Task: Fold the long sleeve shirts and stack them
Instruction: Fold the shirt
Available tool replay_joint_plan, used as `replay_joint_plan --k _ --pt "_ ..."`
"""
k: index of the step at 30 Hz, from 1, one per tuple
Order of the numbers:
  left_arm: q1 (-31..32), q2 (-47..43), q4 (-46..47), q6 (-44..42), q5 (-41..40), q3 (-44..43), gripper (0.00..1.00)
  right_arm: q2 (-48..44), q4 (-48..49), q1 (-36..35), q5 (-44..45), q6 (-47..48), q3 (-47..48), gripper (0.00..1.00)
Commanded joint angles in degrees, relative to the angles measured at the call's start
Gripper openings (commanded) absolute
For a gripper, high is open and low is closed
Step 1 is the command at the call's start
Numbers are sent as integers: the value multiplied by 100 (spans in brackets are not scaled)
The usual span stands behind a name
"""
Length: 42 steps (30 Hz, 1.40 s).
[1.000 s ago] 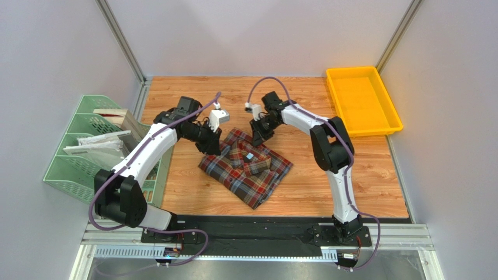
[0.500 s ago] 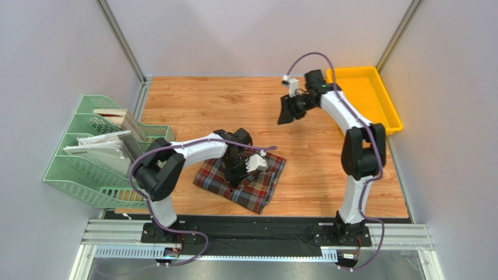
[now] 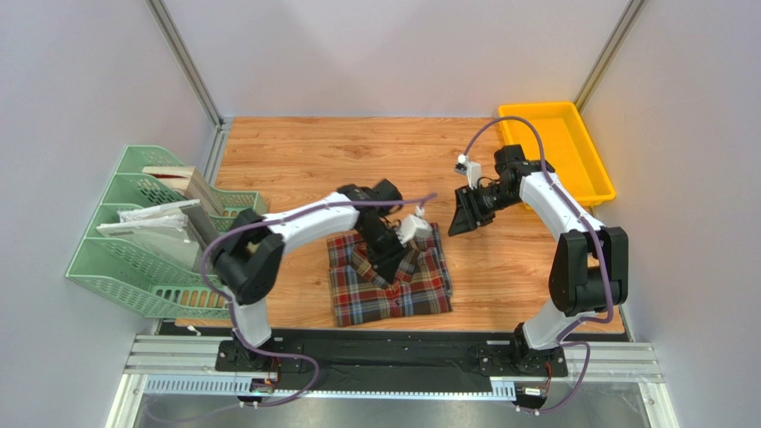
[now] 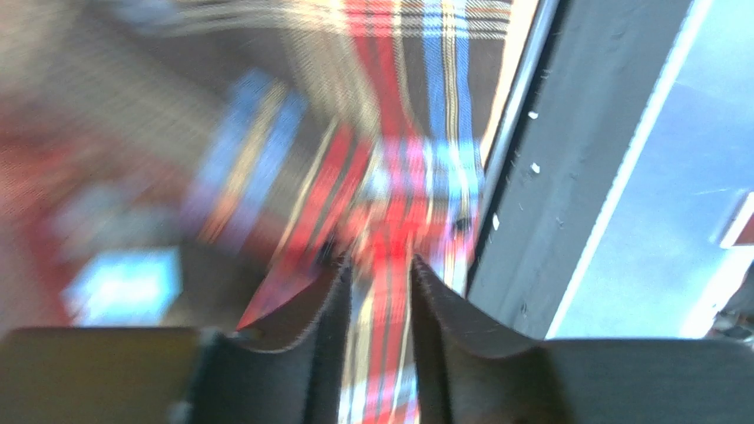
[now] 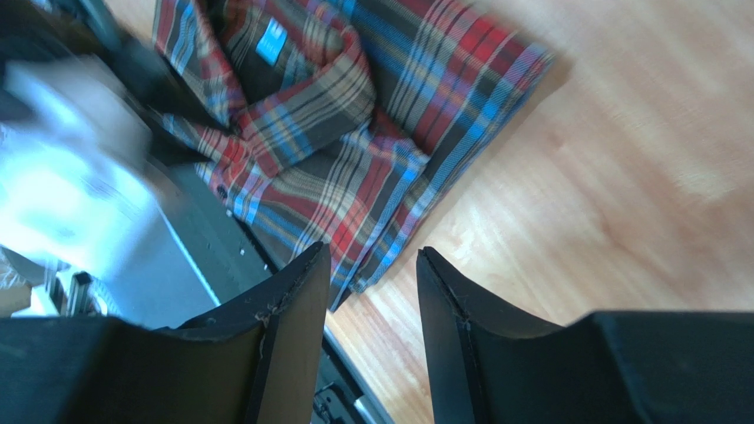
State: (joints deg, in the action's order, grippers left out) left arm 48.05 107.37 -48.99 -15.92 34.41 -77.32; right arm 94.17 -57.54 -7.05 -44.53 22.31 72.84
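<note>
**Top view:** The L gripper [image 3: 390,254] is right on top of the shirt [image 3: 393,290], near the collar. The cloth spreads out below the fingers and to both sides. From up here you can't tell how wide the L fingers are. The R gripper [image 3: 465,217] is off to the shirt's right, over the bare wood table [image 3: 295,160], and is not touching the cloth. The shirt is folded into a rough square and lies flat. It is plaid: dark brown, red, blue and cream.

**L wrist view:** Very blurry. The L gripper [image 4: 379,263] has its two fingers [image 4: 323,309] a little apart, w/ a thin gap. Red and blue plaid shows in the gap and goes on past the tips. You can't tell if the tips pinch the cloth or only sit over it. A light blue smudge, the neck label [image 4: 124,283], is to the left of the fingers. The shirt's edge is just right of the right finger, and next to it is a black strip [image 4: 566,177].

**R wrist view:** The R gripper [image 5: 372,254] has its fingers [image 5: 292,318] apart w/ nothing btw them. The shirt [image 5: 354,132] lies past the tips and more to the left, well apart from them. The collar is open, w/ the small blue label [image 5: 272,40] inside the neck. The folded edge shows a few layers.
</note>
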Motion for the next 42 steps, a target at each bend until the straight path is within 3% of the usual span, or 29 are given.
replay_joint_plan --k 1,7,13,21,38,42 --pt "-1014 -1612 -584 -691 874 199 43 -356 84 -59 -521 591 -191 48" --pt "-2140 -1931 -1174 -1369 647 823 46 30 348 -507 -267 1047 -7 52" --pt "-2476 -1430 -955 -1800 294 1149 47 549 805 -929 146 1285 -86 56" --pt "-2476 -824 -893 -1853 154 1149 48 945 1122 -1272 348 1285 -147 56" --pt "-2467 -489 -437 -1625 224 1070 51 1139 1403 -1308 718 1426 -384 63" --pt "-2467 -595 -181 -1414 355 1087 52 1147 1333 -1308 561 1487 -376 58"
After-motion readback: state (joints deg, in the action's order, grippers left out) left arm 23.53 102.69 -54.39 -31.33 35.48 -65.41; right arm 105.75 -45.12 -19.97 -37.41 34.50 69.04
